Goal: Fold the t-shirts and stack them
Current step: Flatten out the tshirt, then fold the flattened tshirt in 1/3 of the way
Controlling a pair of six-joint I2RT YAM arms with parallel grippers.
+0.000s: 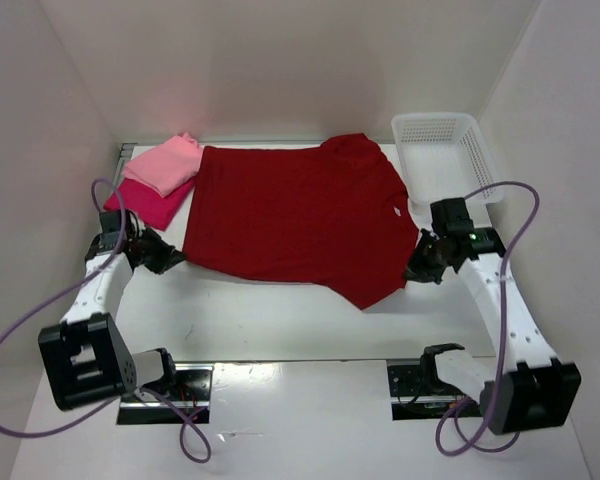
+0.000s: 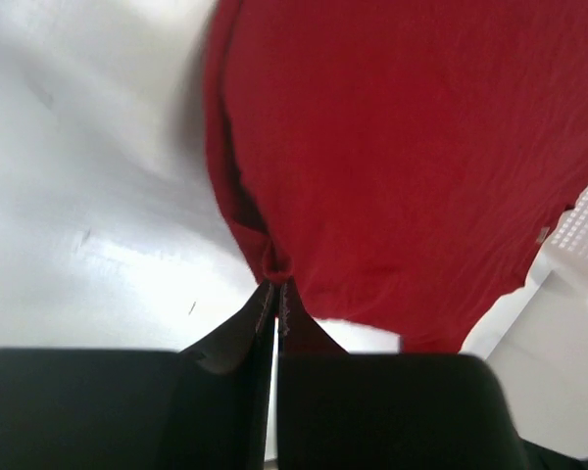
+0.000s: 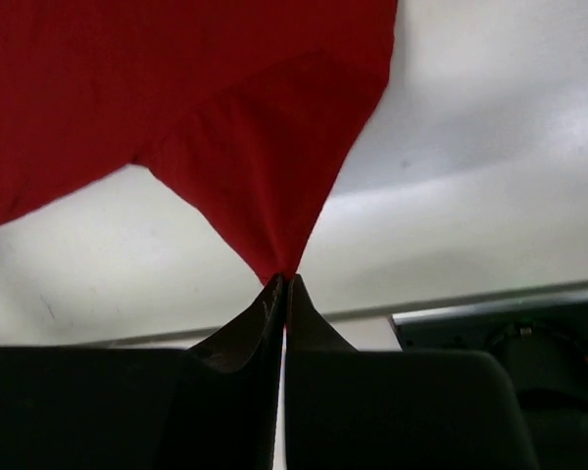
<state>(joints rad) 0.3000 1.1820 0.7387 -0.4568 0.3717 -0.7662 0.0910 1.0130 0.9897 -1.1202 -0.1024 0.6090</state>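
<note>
Dark red shirt [image 1: 295, 215] lies spread open, mostly flat, at the centre of the desk [image 1: 280, 325]. One corner sticks out toward 5 o'clock.

Left tool [image 2: 276, 291] is fully closed, pinching the shirt's edge at about 8 o'clock. The wrist view shows cloth bunched into a small fold right at the tips.

Right tool [image 3: 285, 282] is fully closed, pinching the opposite edge at about 4 o'clock. The cloth is drawn into a taut point there and lifted slightly off the desk.

The other two shirts are at 10 o'clock from the red one, at the far left corner. Pink shirt [image 1: 165, 165] is folded and sits on top of the magenta shirt [image 1: 148, 205], also folded. The magenta one shows along the pink one's near edge. The pile's right edge touches or just overlaps the red shirt's left edge, can't tell which.

White mesh basket [image 1: 445, 128] is at 2 o'clock, far right corner, just beside the red shirt's right edge. Can't see anything in it from this angle.
</note>
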